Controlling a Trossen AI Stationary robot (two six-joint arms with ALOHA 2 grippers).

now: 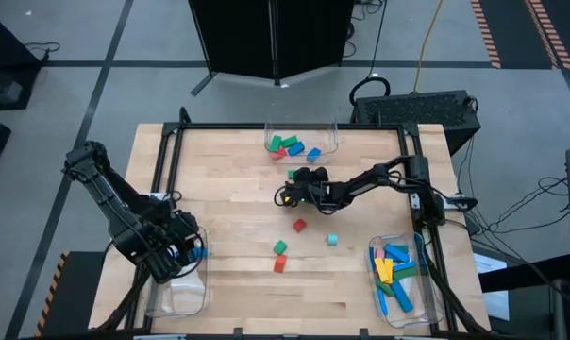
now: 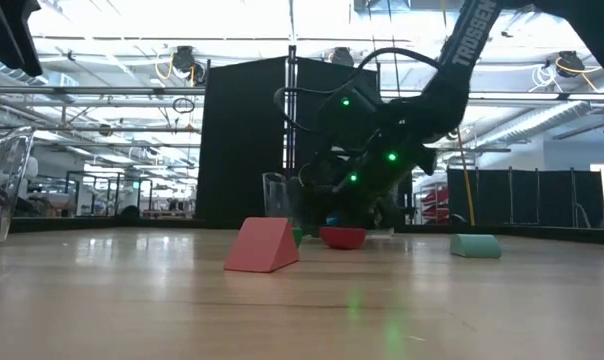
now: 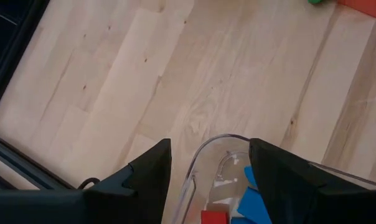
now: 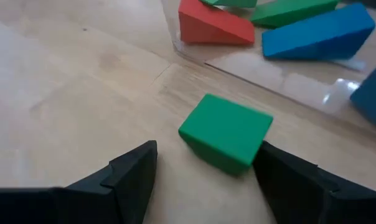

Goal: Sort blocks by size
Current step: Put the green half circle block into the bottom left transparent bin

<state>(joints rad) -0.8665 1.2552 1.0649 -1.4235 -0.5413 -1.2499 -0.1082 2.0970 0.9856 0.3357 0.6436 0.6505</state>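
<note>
Nearest the front edge, the left gripper (image 1: 176, 247) hangs with fingers spread over a clear bin (image 1: 176, 288) holding a red and a blue block. Mid-table lie loose blocks (image 1: 299, 226). Farther back, the right gripper (image 4: 203, 165) stands open around a green block (image 4: 225, 132) on the wood, just short of the far bin (image 1: 301, 139).

Bright, even overhead light fills the room; in the low view the ceiling lamps (image 2: 182, 55) glare white and the arm stands dark against them, green lights reflecting on the desk (image 2: 302, 310). The near desk there is soft, and the green block (image 4: 225, 132) in the right wrist view is slightly blurred.
</note>
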